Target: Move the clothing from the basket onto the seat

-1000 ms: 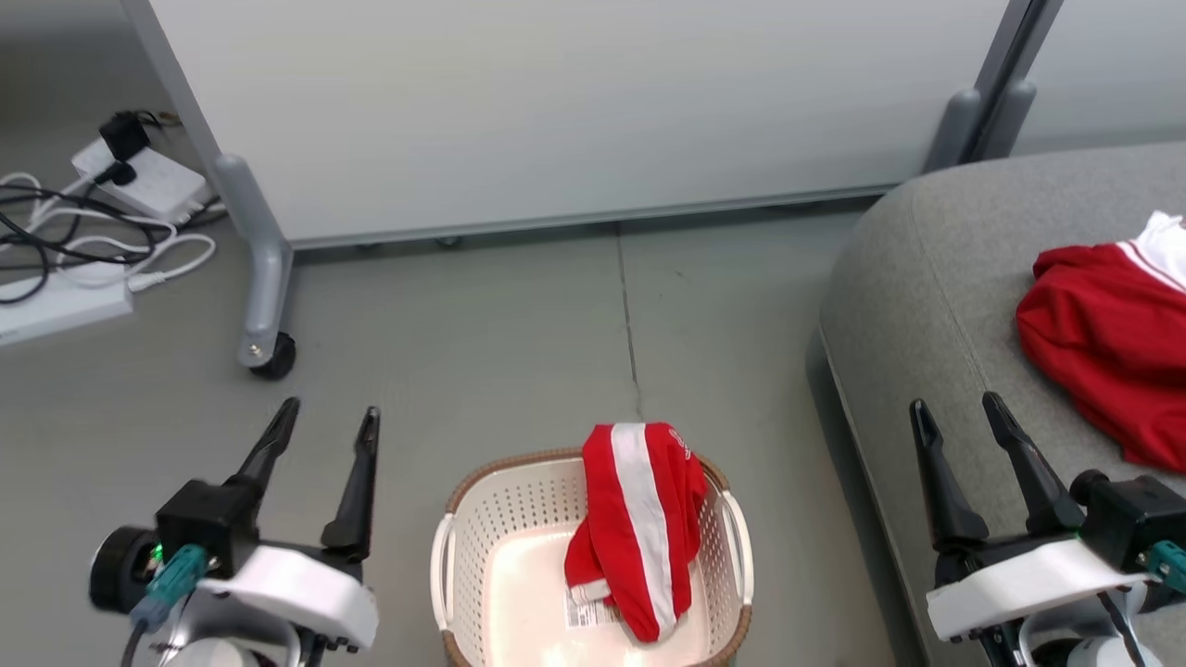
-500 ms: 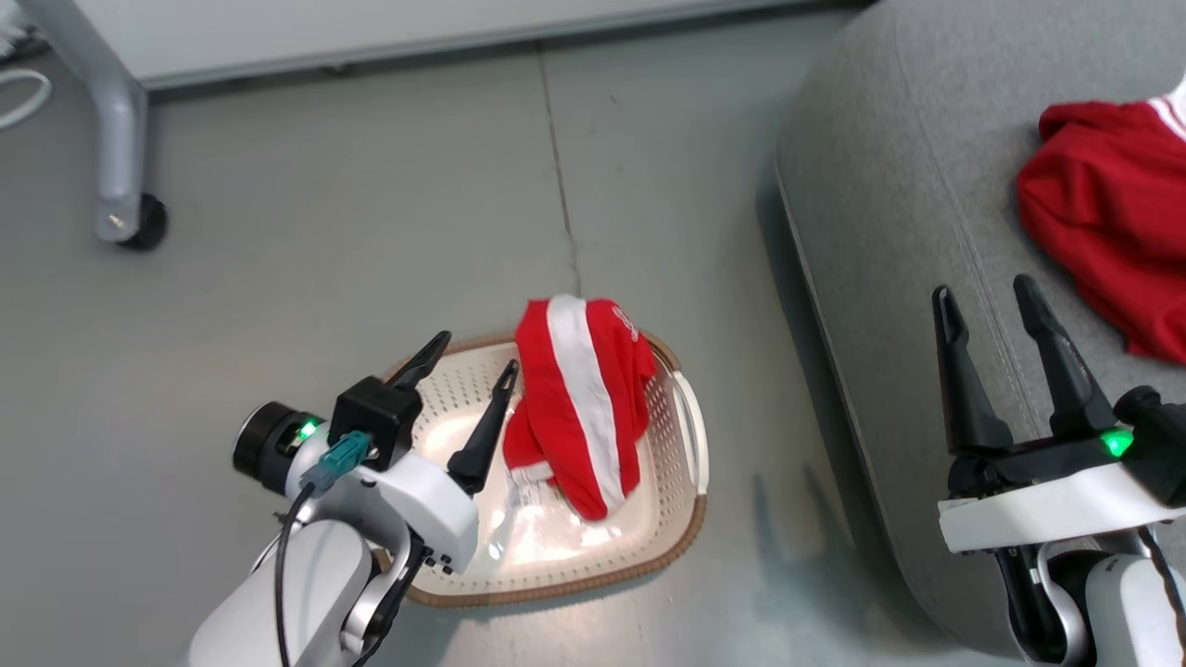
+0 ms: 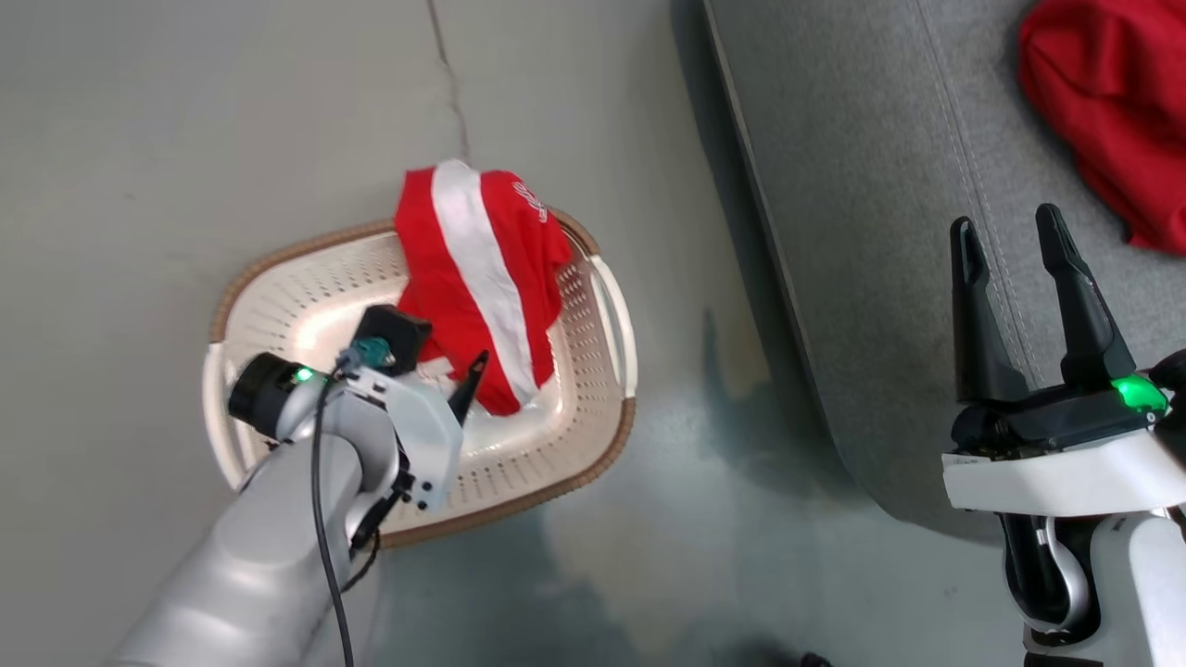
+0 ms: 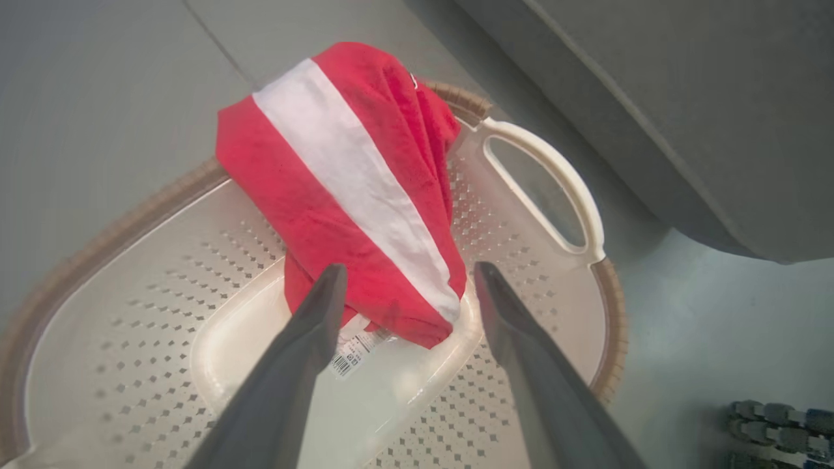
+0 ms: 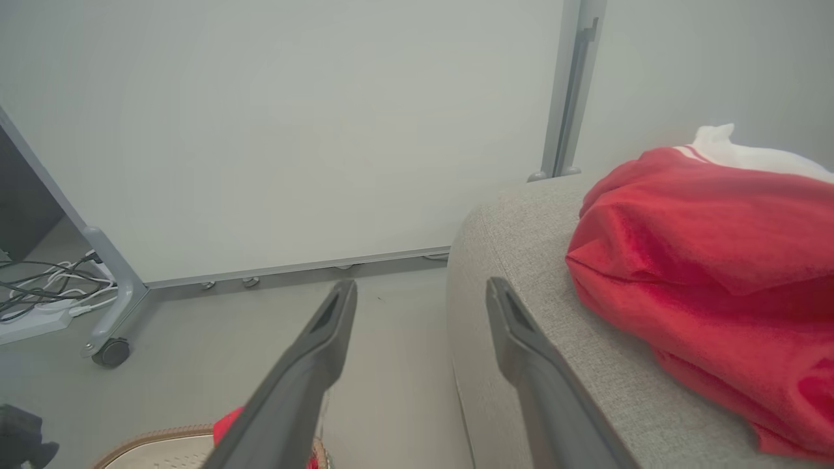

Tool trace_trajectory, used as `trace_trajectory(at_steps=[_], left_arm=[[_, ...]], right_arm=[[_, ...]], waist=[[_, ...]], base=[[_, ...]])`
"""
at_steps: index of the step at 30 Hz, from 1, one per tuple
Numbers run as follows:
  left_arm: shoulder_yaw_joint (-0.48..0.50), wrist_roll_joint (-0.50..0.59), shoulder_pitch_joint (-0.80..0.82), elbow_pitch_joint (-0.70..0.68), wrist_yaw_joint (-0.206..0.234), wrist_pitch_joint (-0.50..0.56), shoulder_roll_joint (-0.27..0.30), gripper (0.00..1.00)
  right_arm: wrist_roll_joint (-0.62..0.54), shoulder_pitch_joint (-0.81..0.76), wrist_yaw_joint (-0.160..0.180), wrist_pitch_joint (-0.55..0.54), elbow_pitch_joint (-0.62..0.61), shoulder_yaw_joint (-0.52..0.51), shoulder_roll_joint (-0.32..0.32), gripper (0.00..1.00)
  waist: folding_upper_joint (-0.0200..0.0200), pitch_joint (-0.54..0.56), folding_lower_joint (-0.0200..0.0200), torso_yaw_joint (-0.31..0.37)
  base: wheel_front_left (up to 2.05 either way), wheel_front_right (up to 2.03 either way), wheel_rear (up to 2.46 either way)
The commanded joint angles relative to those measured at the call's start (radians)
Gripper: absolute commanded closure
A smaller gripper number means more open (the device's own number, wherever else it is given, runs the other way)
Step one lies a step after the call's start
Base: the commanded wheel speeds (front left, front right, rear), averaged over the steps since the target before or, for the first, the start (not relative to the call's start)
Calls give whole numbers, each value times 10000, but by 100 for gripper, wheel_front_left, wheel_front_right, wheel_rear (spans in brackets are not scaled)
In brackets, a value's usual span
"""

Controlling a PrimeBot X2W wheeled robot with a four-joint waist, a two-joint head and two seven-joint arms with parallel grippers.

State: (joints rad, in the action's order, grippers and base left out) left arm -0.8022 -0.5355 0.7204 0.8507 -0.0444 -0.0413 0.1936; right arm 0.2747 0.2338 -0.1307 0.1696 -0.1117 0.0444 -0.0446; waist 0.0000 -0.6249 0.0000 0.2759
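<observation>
A red piece of clothing (image 3: 477, 278) with a broad white stripe lies draped over the far rim of the cream perforated basket (image 3: 306, 306) and down inside it. My left gripper (image 3: 445, 357) hangs open inside the basket. In the left wrist view its fingertips stand on either side of the clothing's (image 4: 352, 189) lower end, with the gripper (image 4: 409, 270) not closed on it. My right gripper (image 3: 1005, 222) is open and empty above the edge of the grey seat (image 3: 862, 185). Another red garment (image 3: 1103, 111) lies on the seat.
The basket stands on grey floor (image 3: 185, 111) just left of the seat, with a paper label (image 4: 355, 352) on its bottom. In the right wrist view, a white panel (image 5: 293, 130) on a wheeled leg (image 5: 112, 352) stands behind, with cables (image 5: 32, 293) at the far left.
The head camera has tilted down and closer. My left arm has swung from the floor beside the basket into the basket, up to the striped piece. Both grippers stay open.
</observation>
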Motion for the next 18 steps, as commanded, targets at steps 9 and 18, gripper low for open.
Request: trace_trajectory(at_steps=[9,18], left_arm=[[-50,6,1620,2492,-334,548,94,0],[-236,116,2486,3647,-509,372,417,0]], right_arm=[[580,508,-2,611,203,635,-29,0],[987,750,-2,920,618,1170,-29,0]], waist=[[0,-1918,0,1210],[0,-2509,0,1780]], base=[[0,0,0],[0,0,0]])
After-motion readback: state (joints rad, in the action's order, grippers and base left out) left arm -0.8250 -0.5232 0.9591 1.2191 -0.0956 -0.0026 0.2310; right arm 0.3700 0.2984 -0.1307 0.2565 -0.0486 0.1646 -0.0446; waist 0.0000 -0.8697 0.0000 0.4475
